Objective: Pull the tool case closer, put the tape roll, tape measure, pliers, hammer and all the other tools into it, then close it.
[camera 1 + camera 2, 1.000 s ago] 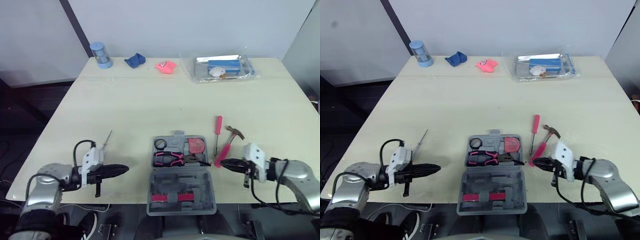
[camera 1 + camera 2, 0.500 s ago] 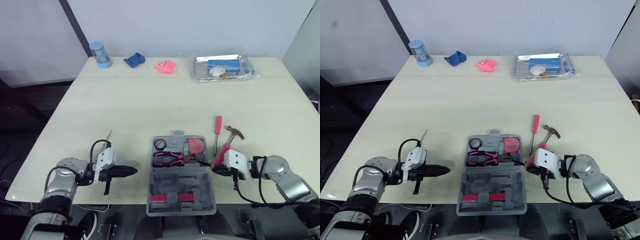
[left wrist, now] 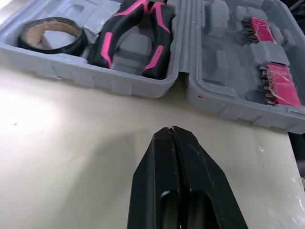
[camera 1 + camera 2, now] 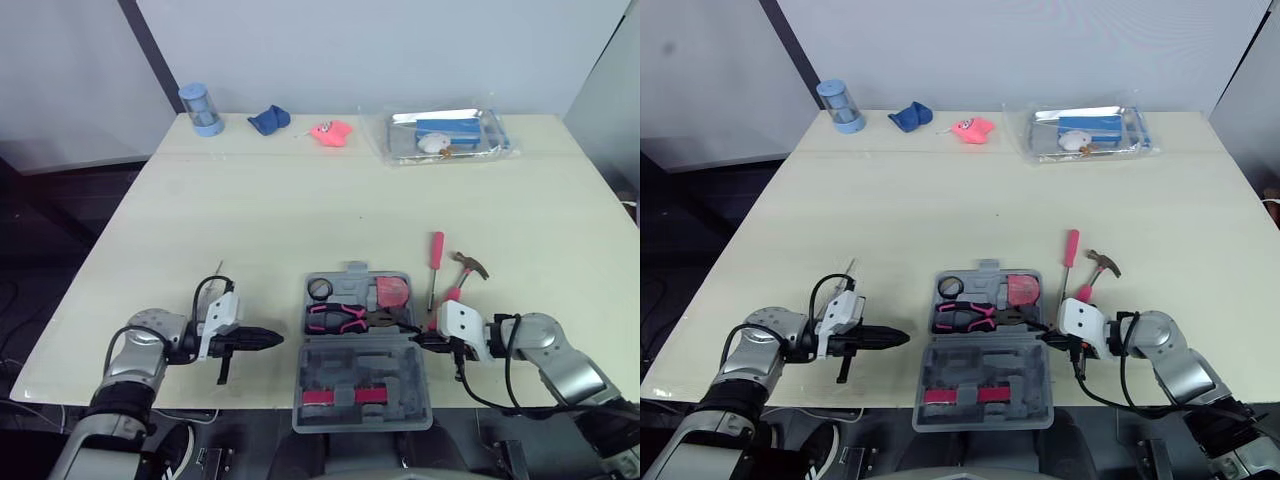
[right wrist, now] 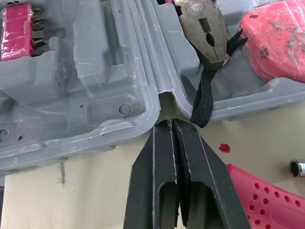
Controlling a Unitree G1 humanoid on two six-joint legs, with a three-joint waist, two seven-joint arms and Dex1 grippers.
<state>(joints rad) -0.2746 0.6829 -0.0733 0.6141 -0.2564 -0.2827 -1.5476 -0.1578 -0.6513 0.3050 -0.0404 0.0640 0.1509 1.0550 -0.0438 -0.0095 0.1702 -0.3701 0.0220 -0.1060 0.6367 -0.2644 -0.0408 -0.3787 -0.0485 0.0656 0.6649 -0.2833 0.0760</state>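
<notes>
At near table (image 4: pixel 300 220) edge: tool case (image 4: pixel 345 368) open, lid half overhanging edge. Right gripper (image 4: pixel 416 340) clenched, empty, tip at case's right hinge gap, hammer (image 4: pixel 458 280) beside. Left gripper (image 4: pixel 272 339) clenched, empty, pointing at case's left wall, bare strip between.

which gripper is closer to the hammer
Right. The right gripper sits beside the pink handle of the hammer, at the right edge of the tool case; the left gripper is off the case's opposite side.

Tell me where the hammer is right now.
The hammer lies on the table on the robot's right, outside the open tool case, right beside the red screwdriver.
</notes>
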